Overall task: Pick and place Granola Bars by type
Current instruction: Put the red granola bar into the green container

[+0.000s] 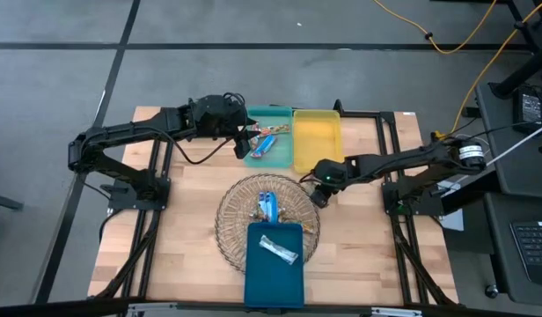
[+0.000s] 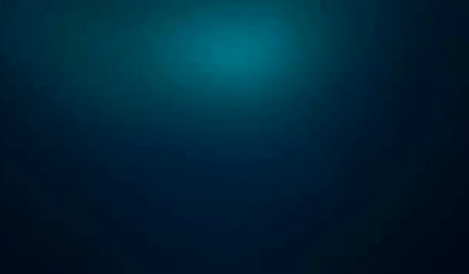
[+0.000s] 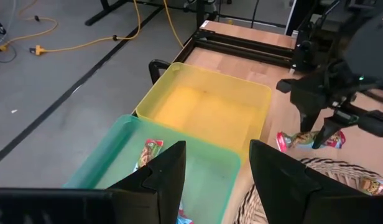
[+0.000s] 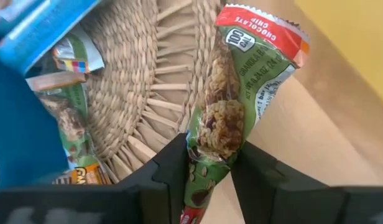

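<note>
Right wrist view puts one granola bar (image 4: 232, 118) front and centre: a red-and-green wrapped piece marked chocolate chip, pinched at its lower end between the right gripper (image 4: 207, 165), whose fingers are clamped on it. It hangs just beside the rim of the woven basket (image 4: 148, 81), over bare wood between the basket and the yellow tray (image 3: 210, 109). From the left wrist camera the same bar (image 3: 309, 139) shows under the right gripper (image 3: 319, 127), close to the yellow tray's near corner.

More bars lie in the basket (image 1: 231, 207): blue ones (image 1: 267, 206) at its middle and others with green and orange wrappers (image 4: 67, 118) by the right gripper. A silvery bar (image 1: 278, 249) rests on the dark blue tray (image 1: 273, 282), which overlaps the basket's near edge. The green tray (image 1: 280, 158) holds a few bars (image 1: 264, 141), one red-ended (image 3: 150, 152).

The left gripper (image 3: 213, 177) hovers over the green tray with its fingers apart and nothing between them. Low view is dark and shows nothing.
</note>
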`<state>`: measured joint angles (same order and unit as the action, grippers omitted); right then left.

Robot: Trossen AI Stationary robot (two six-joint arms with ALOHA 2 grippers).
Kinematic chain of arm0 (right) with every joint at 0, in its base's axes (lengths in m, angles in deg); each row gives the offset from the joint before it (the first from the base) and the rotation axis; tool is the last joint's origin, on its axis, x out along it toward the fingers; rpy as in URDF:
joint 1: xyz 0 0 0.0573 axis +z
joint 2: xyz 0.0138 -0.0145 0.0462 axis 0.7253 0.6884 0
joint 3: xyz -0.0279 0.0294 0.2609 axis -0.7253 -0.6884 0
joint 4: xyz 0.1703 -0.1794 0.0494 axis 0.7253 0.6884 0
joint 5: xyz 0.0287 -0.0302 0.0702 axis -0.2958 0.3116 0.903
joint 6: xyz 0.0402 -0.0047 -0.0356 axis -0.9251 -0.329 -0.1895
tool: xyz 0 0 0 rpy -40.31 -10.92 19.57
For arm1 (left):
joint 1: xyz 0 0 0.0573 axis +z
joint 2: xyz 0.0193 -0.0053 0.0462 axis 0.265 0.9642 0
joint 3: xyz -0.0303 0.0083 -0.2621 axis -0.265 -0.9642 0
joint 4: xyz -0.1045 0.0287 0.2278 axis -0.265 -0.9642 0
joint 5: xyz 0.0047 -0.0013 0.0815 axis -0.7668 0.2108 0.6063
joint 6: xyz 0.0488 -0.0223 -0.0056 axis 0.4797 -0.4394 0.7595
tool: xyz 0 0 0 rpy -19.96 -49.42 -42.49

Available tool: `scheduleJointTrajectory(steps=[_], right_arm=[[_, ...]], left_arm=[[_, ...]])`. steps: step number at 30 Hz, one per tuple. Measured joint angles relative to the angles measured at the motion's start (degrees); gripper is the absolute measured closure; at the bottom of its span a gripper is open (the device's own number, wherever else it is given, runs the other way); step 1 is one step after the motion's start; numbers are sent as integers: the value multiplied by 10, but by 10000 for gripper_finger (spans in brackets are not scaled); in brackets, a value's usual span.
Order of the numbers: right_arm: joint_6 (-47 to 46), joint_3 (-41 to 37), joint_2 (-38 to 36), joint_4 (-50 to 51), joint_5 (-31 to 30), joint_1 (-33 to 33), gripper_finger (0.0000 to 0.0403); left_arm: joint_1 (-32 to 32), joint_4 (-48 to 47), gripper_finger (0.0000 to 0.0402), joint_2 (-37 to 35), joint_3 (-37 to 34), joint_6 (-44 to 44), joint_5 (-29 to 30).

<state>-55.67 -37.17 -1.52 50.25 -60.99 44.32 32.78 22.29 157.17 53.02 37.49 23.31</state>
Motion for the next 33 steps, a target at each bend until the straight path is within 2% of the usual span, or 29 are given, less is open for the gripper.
scheduleJointTrajectory(steps=[8,16,21,29,33], right_arm=[[41,0,-62,-1,-18,0,285],[61,0,-160,10,-62,0,285],[83,6,-223,50,-77,-2,285],[182,144,-251,244,-137,-2,285],[231,225,-251,299,-169,-5,285]], left_arm=[[0,0,233,0,0,0,3],[0,8,233,0,0,-2,5],[0,16,233,0,0,-6,5],[0,17,233,0,0,-11,15],[0,17,233,0,0,-15,22]])
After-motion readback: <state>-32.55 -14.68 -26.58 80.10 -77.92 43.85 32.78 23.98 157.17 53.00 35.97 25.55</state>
